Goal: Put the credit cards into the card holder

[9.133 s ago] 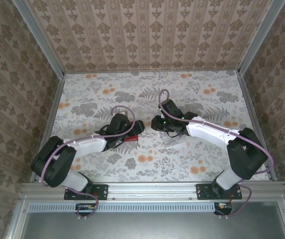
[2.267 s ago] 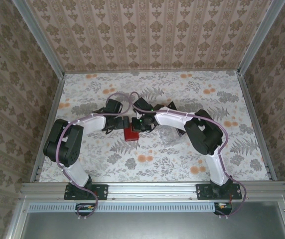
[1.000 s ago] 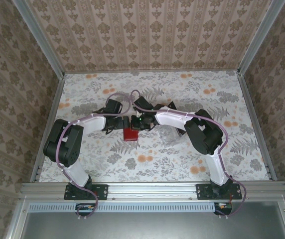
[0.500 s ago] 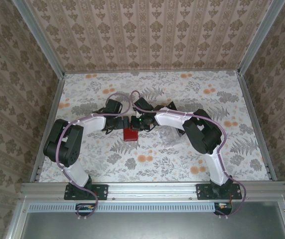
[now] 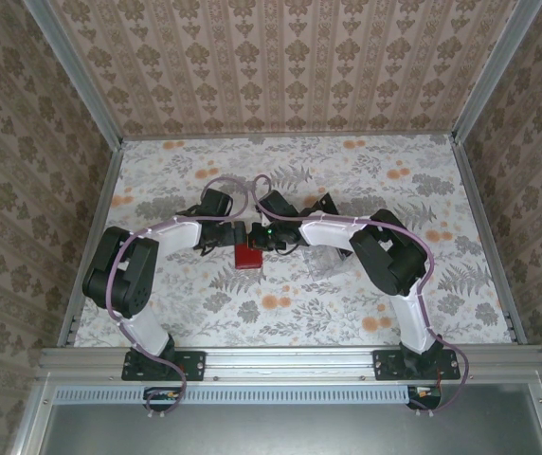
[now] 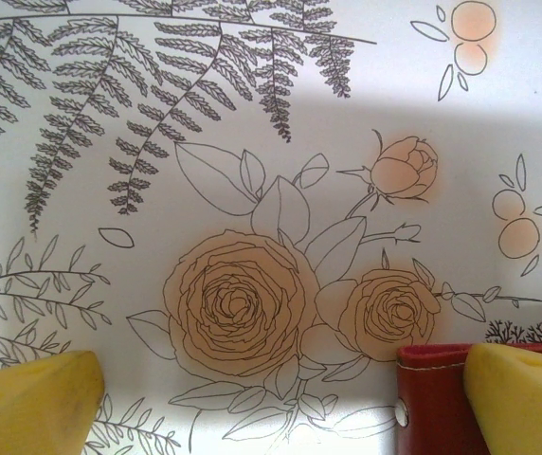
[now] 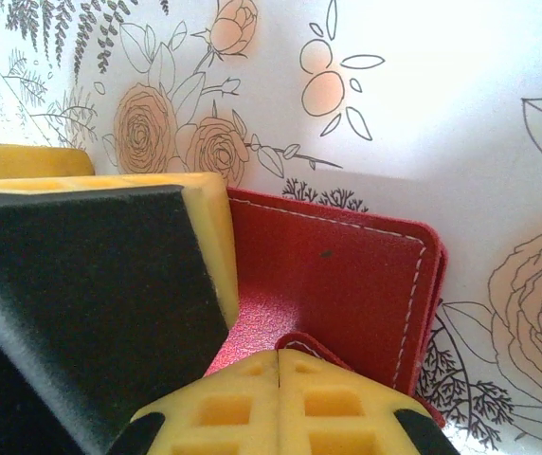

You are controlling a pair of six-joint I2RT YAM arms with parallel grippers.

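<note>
Yellow foam tips of the right gripper (image 7: 279,368) are pressing flat together, leaving no gap along their seam. They are touching down on the red leather-like card holder (image 7: 347,275) near its 6 o'clock edge in the right wrist view. A small raised red fold is curling around the tips at about 1 o'clock from them. I cannot tell whether the pads are pinching it. At 10 o'clock from those tips, a black-backed yellow finger (image 7: 212,237) of the other arm is standing on the card holder's edge.

The left gripper (image 6: 280,374) is spreading its jaws wide. Its two yellow fingers are sitting at 7 and 5 o'clock in the left wrist view, well apart. The 5 o'clock finger is overlapping a stitched corner of the card holder, just beside a pale snap stud (image 6: 402,409). Between the fingers, the rose-printed tablecloth (image 6: 233,303) is lying bare.

From overhead, the card holder is lying flat, a little toward 9 o'clock from the table's middle. The left gripper is hanging at its 11 o'clock and the right gripper at its 1 o'clock, so the two are nearly meeting above it. Both white arms are bending inward, trailing purple cables (image 5: 228,182). Patterned wallpaper walls (image 5: 290,66) are enclosing the table at 9, 12 and 3 o'clock, and an aluminium rail (image 5: 290,362) is running along 6 o'clock.
</note>
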